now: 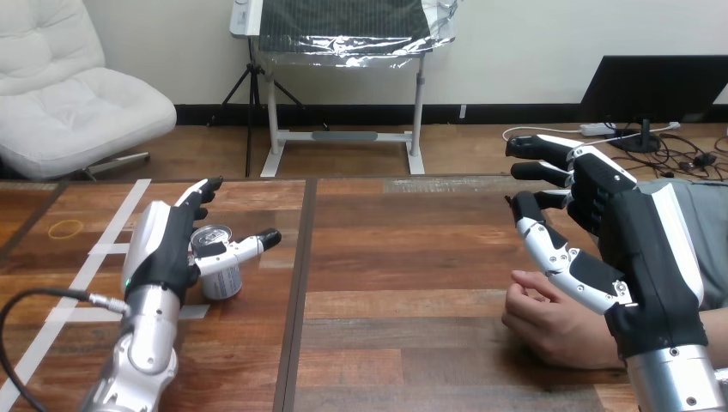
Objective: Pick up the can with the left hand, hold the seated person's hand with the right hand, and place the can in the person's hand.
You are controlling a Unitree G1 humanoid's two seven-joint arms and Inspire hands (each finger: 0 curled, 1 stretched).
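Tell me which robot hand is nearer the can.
Left. The left hand is right beside the can, open around it; the right hand is far across the table, above the person's hand.

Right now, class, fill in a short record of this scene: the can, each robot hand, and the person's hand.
can: small silver metal can, upright on the brown wooden table, at the view's left
left hand: open, fingers straight, can between them and the thumb, not lifted
right hand: open, over the person's hand, not curled round it
person's hand: resting on the table at the view's right, no can in it
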